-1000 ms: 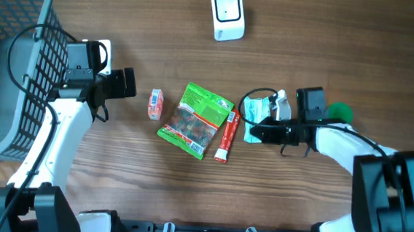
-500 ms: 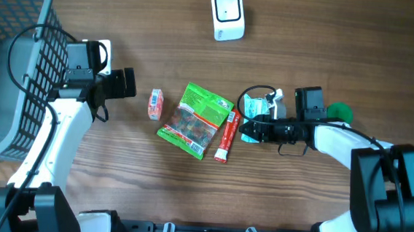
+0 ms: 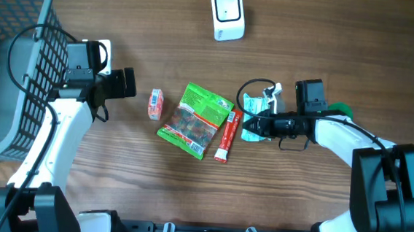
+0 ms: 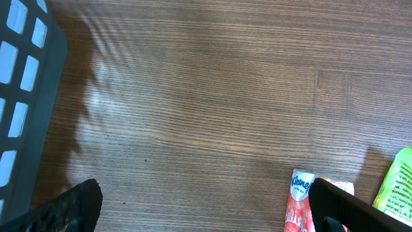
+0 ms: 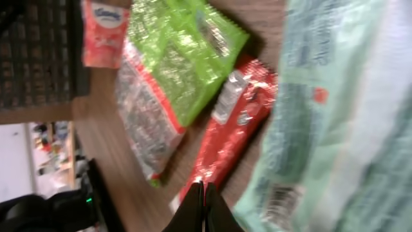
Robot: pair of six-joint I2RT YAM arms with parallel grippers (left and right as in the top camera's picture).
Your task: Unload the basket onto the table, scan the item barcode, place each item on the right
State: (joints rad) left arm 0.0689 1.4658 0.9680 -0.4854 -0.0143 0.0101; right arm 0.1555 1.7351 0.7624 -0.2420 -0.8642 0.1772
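The white scanner (image 3: 227,13) stands at the table's far edge. Items lie mid-table: a pink Kleenex pack (image 3: 155,103), a green snack bag (image 3: 196,120), a red stick pack (image 3: 227,136) and a mint-green pack (image 3: 254,106). My right gripper (image 3: 249,125) is shut, its tips at the mint pack's near left corner, beside the red stick. In the right wrist view the closed fingertips (image 5: 203,188) point at the red stick (image 5: 232,129), nothing between them; the mint pack (image 5: 335,109) fills the right, blurred. My left gripper (image 3: 125,82) is open left of the Kleenex pack (image 4: 299,200).
A grey mesh basket (image 3: 6,65) takes up the left edge, close behind my left arm. A black cable (image 3: 256,85) loops over the mint pack. A small green object (image 3: 342,109) sits behind my right arm.
My right gripper has slid left toward the red stick pack, and the mint-green pack has shifted slightly left with it. The left arm has not moved.
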